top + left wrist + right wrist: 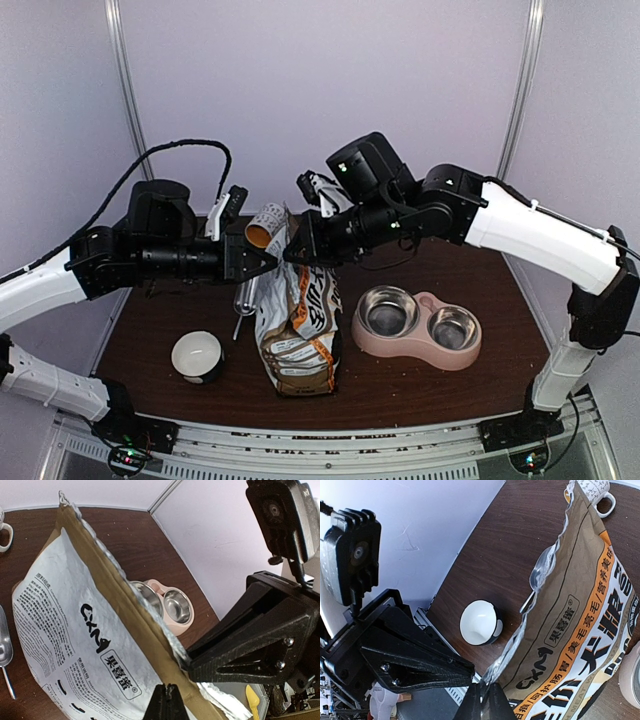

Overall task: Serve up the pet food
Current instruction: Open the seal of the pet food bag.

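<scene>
The pet food itself is hidden; no kibble shows in any view. The printed bag stands upright mid-table. My left gripper and right gripper meet at its top from opposite sides. In the left wrist view my left gripper is shut in front of the bag's side near its top edge, with the right gripper's fingers pinching the silver-lined lip just beyond. In the right wrist view my right gripper is shut on the bag's foil lip. The pink double bowl with steel cups sits right of the bag.
A white bowl with a black outside sits front left, also in the right wrist view. A metal scoop lies left of the bag. A mug lies on its side behind it. The table is dark brown wood.
</scene>
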